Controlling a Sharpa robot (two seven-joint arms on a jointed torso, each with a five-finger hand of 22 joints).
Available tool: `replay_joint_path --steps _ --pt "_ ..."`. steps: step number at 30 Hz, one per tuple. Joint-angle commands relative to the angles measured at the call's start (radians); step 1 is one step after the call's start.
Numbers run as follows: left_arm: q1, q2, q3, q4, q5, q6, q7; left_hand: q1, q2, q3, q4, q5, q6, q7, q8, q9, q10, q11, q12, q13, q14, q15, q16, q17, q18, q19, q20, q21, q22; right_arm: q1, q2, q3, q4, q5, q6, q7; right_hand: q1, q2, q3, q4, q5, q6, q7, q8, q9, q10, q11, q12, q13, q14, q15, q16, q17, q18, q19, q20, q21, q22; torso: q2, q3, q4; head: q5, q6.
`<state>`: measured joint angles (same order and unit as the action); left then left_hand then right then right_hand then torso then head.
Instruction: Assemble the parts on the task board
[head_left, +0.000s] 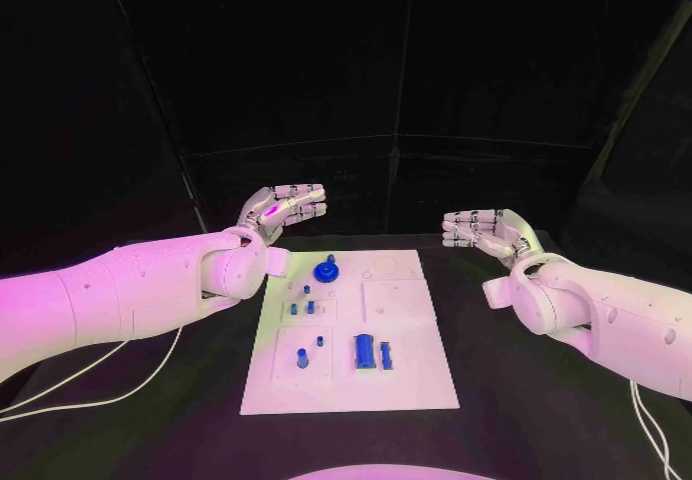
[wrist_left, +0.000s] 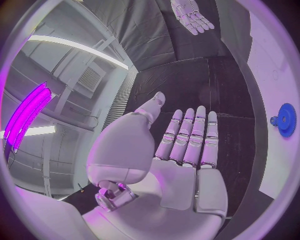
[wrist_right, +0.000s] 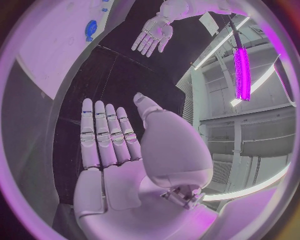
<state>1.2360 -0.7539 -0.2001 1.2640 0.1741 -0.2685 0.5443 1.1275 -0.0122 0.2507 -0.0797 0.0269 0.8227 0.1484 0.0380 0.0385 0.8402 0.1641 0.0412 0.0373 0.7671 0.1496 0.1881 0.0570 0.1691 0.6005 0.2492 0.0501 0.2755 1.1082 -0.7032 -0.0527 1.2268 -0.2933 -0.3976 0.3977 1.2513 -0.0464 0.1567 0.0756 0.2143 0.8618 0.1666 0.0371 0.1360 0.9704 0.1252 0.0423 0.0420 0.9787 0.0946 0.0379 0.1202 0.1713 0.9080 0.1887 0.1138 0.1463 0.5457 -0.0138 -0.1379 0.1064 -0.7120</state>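
Left hand (head_left: 284, 210) and right hand (head_left: 483, 232) raised, released, flanking task board (head_left: 411, 385); blue parts (head_left: 364, 350) untouched, access clear.

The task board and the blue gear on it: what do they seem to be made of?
Task board: looks like matte white plastic, a flat plate with shallow recesses, though painted metal is possible. Blue gear: probably moulded or printed plastic, uniformly saturated colour, no metallic shine.

This looks like a robot lab or test room. A black table (head_left: 505, 400) stands inside black curtain walls (head_left: 404, 90). Above them there is a grey ceiling with an air vent (wrist_left: 89, 78) and long tube lights (wrist_right: 241, 67) glowing pink.
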Motion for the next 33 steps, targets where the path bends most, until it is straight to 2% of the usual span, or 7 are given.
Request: replay_joint_path --steps 1,10,12,13,15,17,33 --pt "-0.007 -0.001 0.01 0.017 -0.012 -0.027 0.0 -0.35 0.012 -0.078 0.08 -0.027 -0.255 -0.046 -0.038 -0.039 -0.261 -0.051 -0.041 -0.037 -0.238 -0.047 -0.059 -0.057 -0.052 -0.186 -0.077 -0.05 -0.086 -0.003 -0.005 0.004 0.024 0.022 -0.031 0.009 -0.386 0.046 -0.048 -0.076 -0.066 -0.266 -0.051 -0.037 -0.042 -0.299 -0.039 -0.042 -0.042 -0.302 -0.095 -0.038 -0.037 -0.051 -0.28 -0.058 -0.036 -0.045 0.0 0.0011 0.0147 -0.011 0.011" --pt "-0.079 -0.011 0.087 0.134 -0.077 -0.219 -0.01 -0.59 0.012 -0.131 0.08 -0.027 -0.431 -0.078 -0.038 -0.039 -0.44 -0.086 -0.041 -0.037 -0.402 -0.078 -0.098 -0.057 -0.079 -0.314 -0.131 -0.05 -0.144 -0.033 -0.045 0.031 0.201 0.172 -0.22 0.072 -0.652 0.046 -0.083 -0.076 -0.112 -0.449 -0.087 -0.037 -0.136 -0.506 -0.125 -0.042 -0.042 -0.511 -0.095 -0.038 -0.12 -0.079 -0.474 -0.098 -0.114 -0.076 -0.001 0.01 0.1007 -0.078 0.081" --pt "-0.103 -0.014 0.111 0.171 -0.098 -0.28 -0.013 -0.631 0.012 -0.139 0.08 -0.027 -0.461 -0.148 -0.038 -0.039 -0.47 -0.092 -0.041 -0.037 -0.429 -0.15 -0.105 -0.057 -0.088 -0.336 -0.14 -0.05 -0.154 -0.041 -0.054 0.037 0.243 0.208 -0.265 0.087 -0.697 0.046 -0.157 -0.076 -0.12 -0.481 -0.093 -0.037 -0.136 -0.541 -0.125 -0.042 -0.042 -0.546 -0.095 -0.038 -0.12 -0.09 -0.507 -0.105 -0.114 -0.146 -0.001 0.0115 0.1158 -0.089 0.094" --pt "-0.113 -0.016 0.123 0.189 -0.108 -0.309 -0.014 -0.652 0.012 -0.145 0.08 -0.027 -0.475 -0.148 -0.038 -0.039 -0.486 -0.164 -0.041 -0.037 -0.443 -0.15 -0.108 -0.057 -0.088 -0.347 -0.144 -0.05 -0.159 -0.044 -0.058 0.04 0.261 0.223 -0.285 0.093 -0.718 0.046 -0.157 -0.076 -0.123 -0.496 -0.096 -0.037 -0.136 -0.558 -0.125 -0.042 -0.042 -0.563 -0.095 -0.038 -0.12 -0.09 -0.522 -0.108 -0.114 -0.146 -0.001 0.0122 0.122 -0.094 0.099" --pt "-0.133 -0.019 0.144 0.221 -0.126 -0.362 -0.017 -0.689 0.012 -0.152 0.08 -0.027 -0.503 -0.148 -0.038 -0.039 -0.513 -0.164 -0.041 -0.037 -0.469 -0.15 -0.115 -0.057 -0.089 -0.367 -0.152 -0.05 -0.168 -0.049 -0.066 0.045 0.293 0.251 -0.319 0.105 -0.762 0.046 -0.157 -0.076 -0.131 -0.526 -0.167 -0.037 -0.136 -0.592 -0.125 -0.042 -0.042 -0.597 -0.095 -0.038 -0.12 -0.09 -0.554 -0.115 -0.114 -0.146 -0.001 0.0131 0.1314 -0.101 0.107" --pt "-0.153 -0.022 0.166 0.253 -0.145 -0.415 -0.02 -0.729 0.012 -0.162 0.08 -0.027 -0.532 -0.148 -0.038 -0.039 -0.544 -0.164 -0.041 -0.037 -0.497 -0.15 -0.188 -0.057 -0.169 -0.389 -0.161 -0.05 -0.178 -0.054 -0.072 0.049 0.322 0.275 -0.35 0.115 -0.807 0.046 -0.157 -0.076 -0.139 -0.556 -0.167 -0.037 -0.136 -0.627 -0.125 -0.042 -0.042 -0.632 -0.095 -0.038 -0.12 -0.101 -0.586 -0.189 -0.114 -0.146 -0.002 0.0137 0.1373 -0.106 0.112" --pt "-0.186 -0.026 0.2 0.306 -0.174 -0.501 -0.024 -0.923 0.012 -0.251 0.08 -0.027 -0.674 -0.148 -0.038 -0.039 -0.688 -0.164 -0.041 -0.037 -0.628 -0.15 -0.188 -0.057 -0.169 -0.491 -0.249 -0.05 -0.276 -0.058 -0.077 0.053 0.343 0.293 -0.372 0.122 -1.021 0.046 -0.157 -0.076 -0.214 -0.704 -0.167 -0.037 -0.136 -0.792 -0.125 -0.042 -0.042 -0.799 -0.095 -0.038 -0.12 -0.171 -0.741 -0.189 -0.114 -0.146 -0.002 0.0138 0.1379 -0.106 0.112"
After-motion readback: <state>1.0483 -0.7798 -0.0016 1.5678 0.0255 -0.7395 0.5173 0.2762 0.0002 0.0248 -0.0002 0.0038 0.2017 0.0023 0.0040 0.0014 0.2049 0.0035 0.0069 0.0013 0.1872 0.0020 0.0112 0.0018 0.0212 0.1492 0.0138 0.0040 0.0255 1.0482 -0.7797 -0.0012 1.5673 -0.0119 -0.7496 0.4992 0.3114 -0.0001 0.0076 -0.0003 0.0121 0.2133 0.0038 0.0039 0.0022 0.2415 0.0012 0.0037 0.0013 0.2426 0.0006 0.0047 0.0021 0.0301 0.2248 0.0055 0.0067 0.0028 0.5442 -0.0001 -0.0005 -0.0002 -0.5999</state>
